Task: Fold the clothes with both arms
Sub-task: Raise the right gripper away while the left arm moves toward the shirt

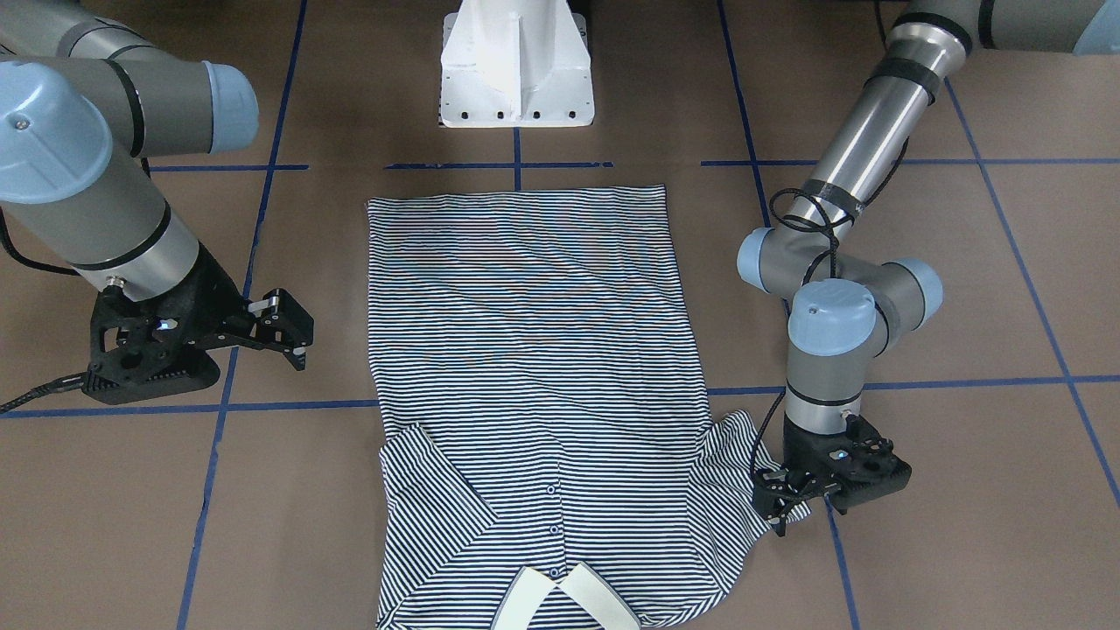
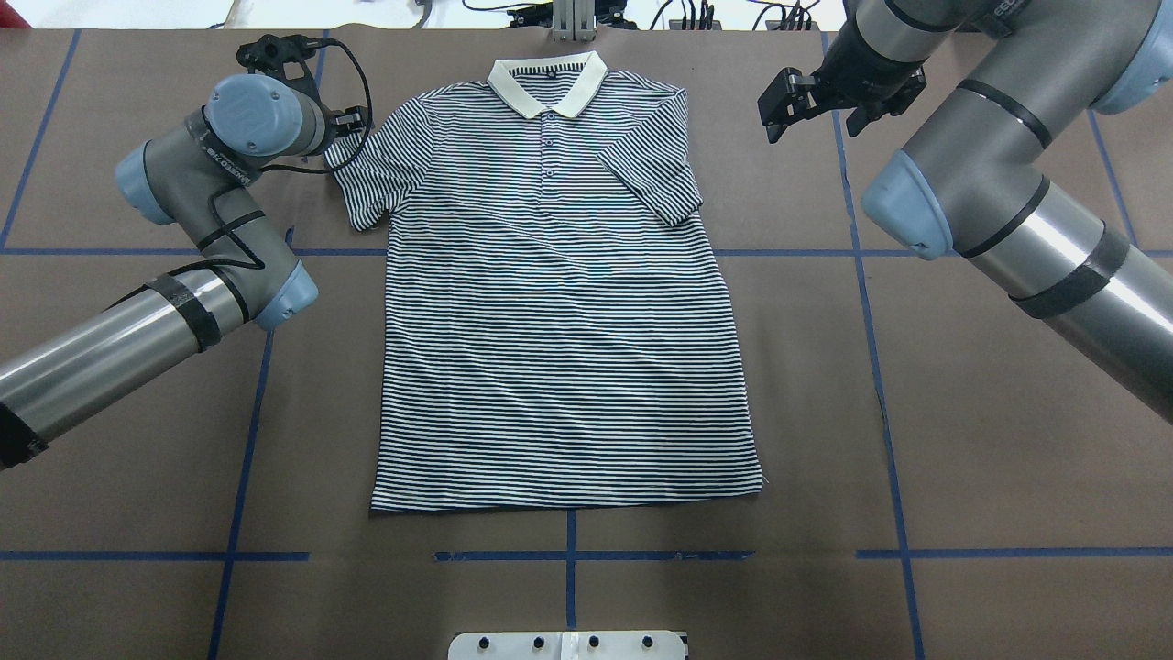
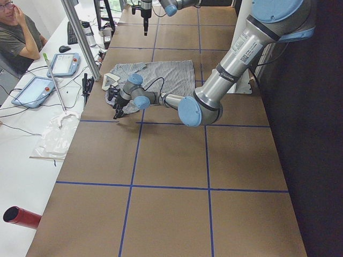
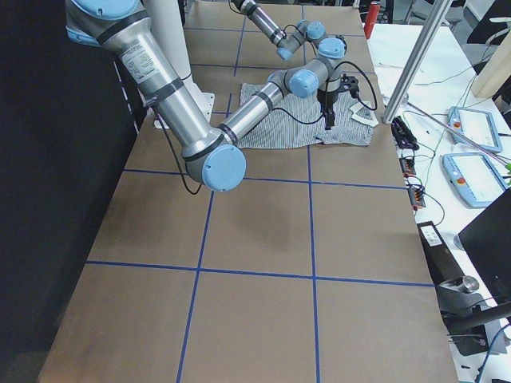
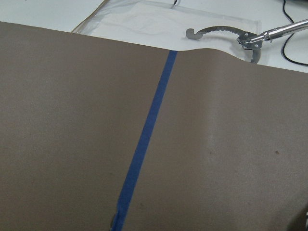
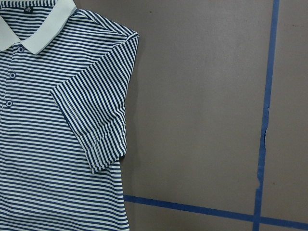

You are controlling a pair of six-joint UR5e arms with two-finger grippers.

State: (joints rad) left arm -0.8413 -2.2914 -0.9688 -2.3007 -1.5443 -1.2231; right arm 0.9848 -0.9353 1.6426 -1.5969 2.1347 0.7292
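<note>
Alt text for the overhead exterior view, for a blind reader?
A striped polo shirt lies flat, face up, on a brown table gridded with blue tape, collar away from the robot. The sleeve on the robot's right is folded onto the chest; the left gripper sits at the other, spread sleeve, and the right gripper hangs open beside the shirt.

Seemingly navy-white striped shirt (image 2: 559, 321), white collar (image 2: 548, 84)
</note>
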